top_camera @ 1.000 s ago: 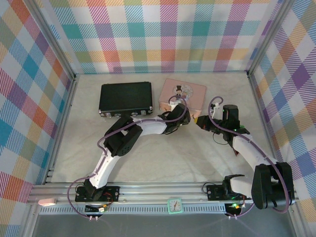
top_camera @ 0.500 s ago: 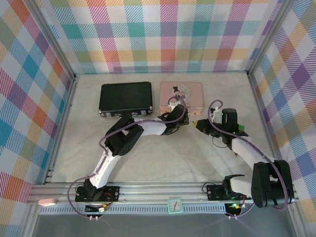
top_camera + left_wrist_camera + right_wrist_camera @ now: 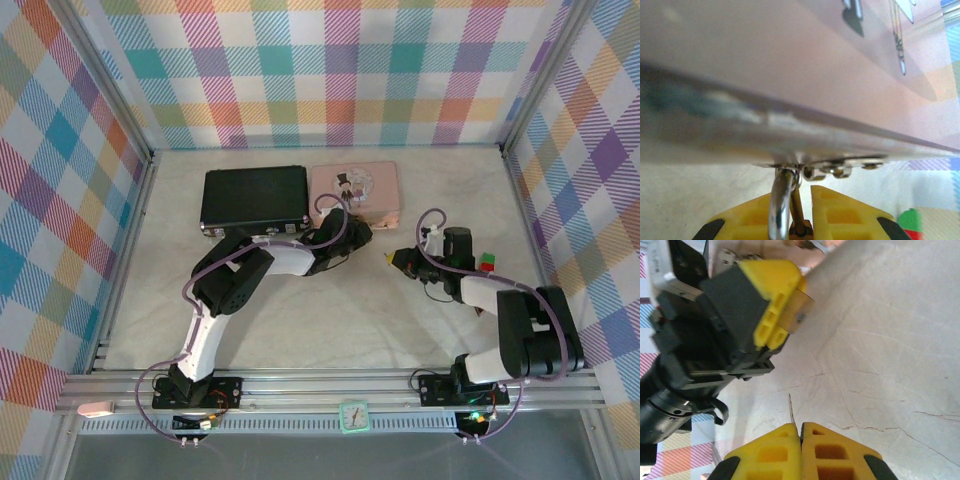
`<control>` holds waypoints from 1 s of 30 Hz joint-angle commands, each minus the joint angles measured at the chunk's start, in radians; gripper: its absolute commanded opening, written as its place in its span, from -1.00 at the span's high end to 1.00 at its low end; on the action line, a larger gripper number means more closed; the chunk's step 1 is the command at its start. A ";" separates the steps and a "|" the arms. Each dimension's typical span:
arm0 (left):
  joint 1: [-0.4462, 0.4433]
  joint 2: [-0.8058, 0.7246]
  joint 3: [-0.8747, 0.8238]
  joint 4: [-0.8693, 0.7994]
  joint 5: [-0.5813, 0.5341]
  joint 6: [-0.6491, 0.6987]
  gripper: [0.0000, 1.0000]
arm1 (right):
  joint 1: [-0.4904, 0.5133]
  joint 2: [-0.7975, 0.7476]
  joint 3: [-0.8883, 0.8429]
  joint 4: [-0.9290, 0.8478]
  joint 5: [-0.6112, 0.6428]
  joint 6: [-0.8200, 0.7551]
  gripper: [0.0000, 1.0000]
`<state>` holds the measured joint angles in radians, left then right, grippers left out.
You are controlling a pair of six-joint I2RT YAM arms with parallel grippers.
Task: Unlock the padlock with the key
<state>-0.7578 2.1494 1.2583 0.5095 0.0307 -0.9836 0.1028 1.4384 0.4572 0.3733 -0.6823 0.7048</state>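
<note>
Moved since the earlier frame: pink tin (image 3: 358, 190) shifted left, now just beside the black case (image 3: 255, 195). Left tool (image 3: 351, 231) clamps the padlock (image 3: 780, 200) at the tin's front edge; right tool (image 3: 801, 432) pinches the key (image 3: 790, 413), near the padlock but apart. Step in hand: approach (keyhole not discernible); next likely needs blade aligned to keyway.

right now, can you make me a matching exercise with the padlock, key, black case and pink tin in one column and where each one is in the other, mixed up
Things:
1. padlock
2. key
3. black case
4. pink tin

Places:
a. pinched in the right tool
b. furthest left of the four
c. clamped in the left tool
d. just right of the black case

Pairs: 1-c, 2-a, 3-b, 4-d
</note>
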 commanded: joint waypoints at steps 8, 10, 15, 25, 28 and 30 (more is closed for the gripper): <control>0.014 -0.064 -0.079 0.215 0.159 -0.189 1.00 | -0.013 0.198 0.012 0.412 -0.184 0.127 1.00; 0.015 -0.067 -0.090 0.228 0.163 -0.191 1.00 | -0.021 0.223 0.027 0.436 -0.196 0.132 1.00; 0.015 -0.065 -0.099 0.254 0.170 -0.203 1.00 | -0.025 0.275 0.076 0.466 -0.228 0.137 1.00; 0.016 -0.061 -0.099 0.268 0.181 -0.209 1.00 | -0.025 0.324 0.086 0.515 -0.221 0.163 1.00; 0.016 -0.062 -0.102 0.265 0.181 -0.210 1.00 | -0.025 0.322 0.087 0.527 -0.229 0.173 1.00; 0.015 -0.060 -0.102 0.267 0.182 -0.210 1.00 | -0.024 0.321 0.089 0.535 -0.232 0.179 1.00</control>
<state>-0.7410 2.1120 1.1683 0.7361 0.1677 -1.1404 0.0841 1.7515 0.5320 0.8513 -0.8787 0.8658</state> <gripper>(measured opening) 0.137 0.047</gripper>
